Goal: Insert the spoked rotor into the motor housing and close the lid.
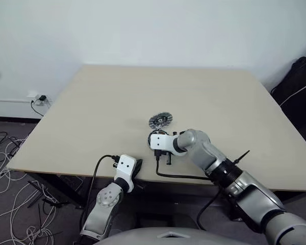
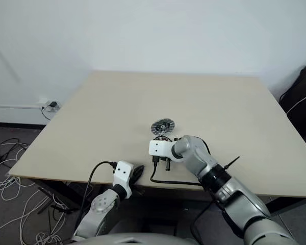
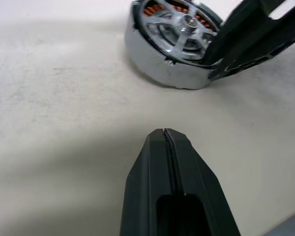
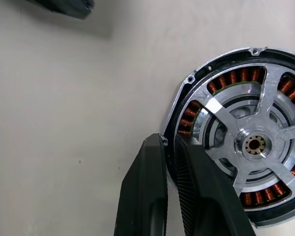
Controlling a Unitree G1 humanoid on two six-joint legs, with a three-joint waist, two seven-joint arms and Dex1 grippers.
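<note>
i read the first half as done: the rotor (image 4: 255, 142) already sits inside the housing (image 4: 187, 98), spokes over the copper windings, near the table's (image 1: 92, 102) front edge. my right gripper (image 4: 169, 162) is pinched on the housing's rim, one finger either side of the wall. my left gripper (image 3: 165, 135) is shut and empty, just short of the housing. the lid (image 1: 159, 121) lies at twelve o'clock from the housing, apart and not yet fitted.

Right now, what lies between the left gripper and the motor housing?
Bare table: the left wrist view shows nothing between the left gripper and the motor housing.
</note>
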